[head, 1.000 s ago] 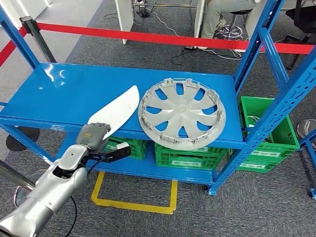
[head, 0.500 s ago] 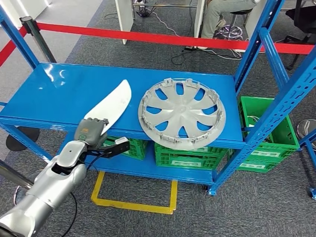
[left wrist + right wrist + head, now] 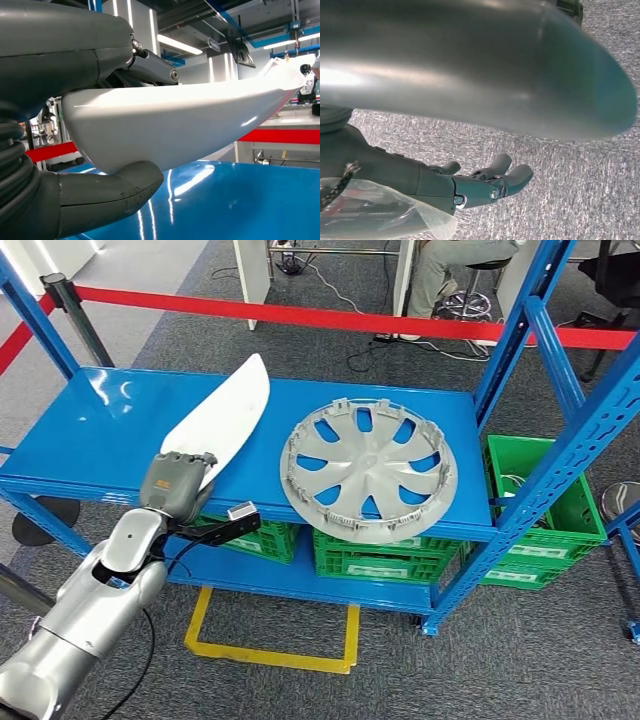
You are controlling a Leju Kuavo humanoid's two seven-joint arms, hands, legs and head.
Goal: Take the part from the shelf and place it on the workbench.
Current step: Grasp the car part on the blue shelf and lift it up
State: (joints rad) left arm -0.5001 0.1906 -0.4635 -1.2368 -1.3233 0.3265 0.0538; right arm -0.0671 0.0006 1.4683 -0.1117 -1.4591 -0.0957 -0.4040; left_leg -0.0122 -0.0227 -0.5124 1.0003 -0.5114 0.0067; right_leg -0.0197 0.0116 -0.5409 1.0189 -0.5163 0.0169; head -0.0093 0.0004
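The part is a long white curved panel (image 3: 220, 418), and my left hand (image 3: 177, 485) grips its near end at the front edge of the blue shelf (image 3: 113, 430). The panel is lifted off the shelf surface and points up and away. In the left wrist view the white panel (image 3: 181, 120) sits between the thumb and the dark fingers (image 3: 151, 62), with the blue shelf top (image 3: 245, 205) beneath it. My right hand (image 3: 471, 187) hangs over grey carpet with its fingers apart and nothing in it.
A silver wheel cover (image 3: 368, 470) lies on the shelf just right of the panel. Green crates (image 3: 377, 555) stand on the lower shelf, another green crate (image 3: 540, 505) at the right. Blue uprights (image 3: 562, 455) frame the right side. Red barrier tape (image 3: 302, 315) runs behind.
My left hand has raised the white panel off the shelf; its far end has swung up and to the left, away from the wheel cover.
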